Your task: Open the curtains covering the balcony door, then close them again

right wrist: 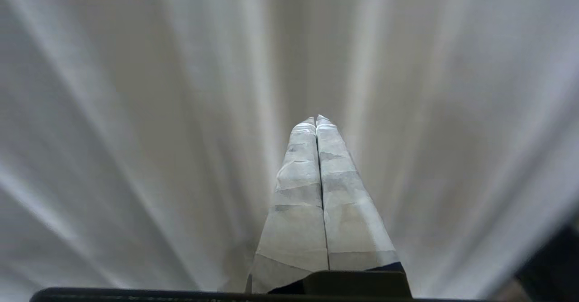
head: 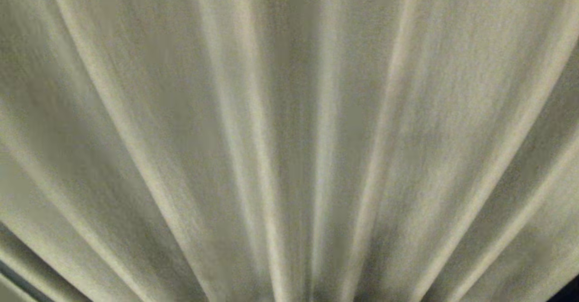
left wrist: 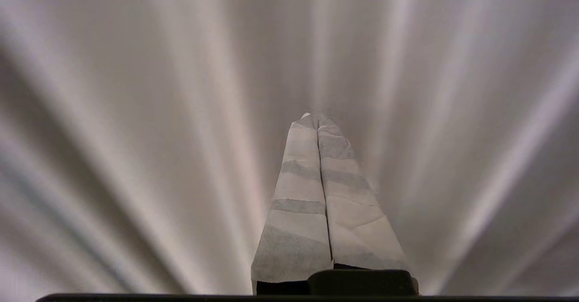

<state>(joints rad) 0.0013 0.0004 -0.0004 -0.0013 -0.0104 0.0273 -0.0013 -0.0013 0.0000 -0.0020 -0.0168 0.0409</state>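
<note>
Across the whole head view hang the curtains (head: 289,139), thick beige to grey-green cloth whose pleats fan outward from the bottom middle of the picture toward its upper corners; the cloth fills the view from edge to edge, with only a thin darker sliver at the bottom left corner and a small dark patch at the bottom right corner, neither of which can be made out. Neither arm shows in that view. On the robot's left side, the left gripper (left wrist: 318,120) points straight at the same pleated cloth (left wrist: 135,134), its two tape-wrapped fingers (left wrist: 298,193) pressed flat against each other along their whole length so that only a hairline seam runs between them; they hold nothing. Whether the tips touch the fabric or stop just short of it cannot be told. On the robot's right side, the right gripper (right wrist: 316,121) stands the same way before the curtain folds (right wrist: 135,112), its wrapped fingers (right wrist: 344,211) likewise clenched together on nothing, with the cloth spreading behind them and a dark blurred shape at one lower corner of that wrist view. The curtains are drawn closed in front of both grippers, and no glass shows through them.
</note>
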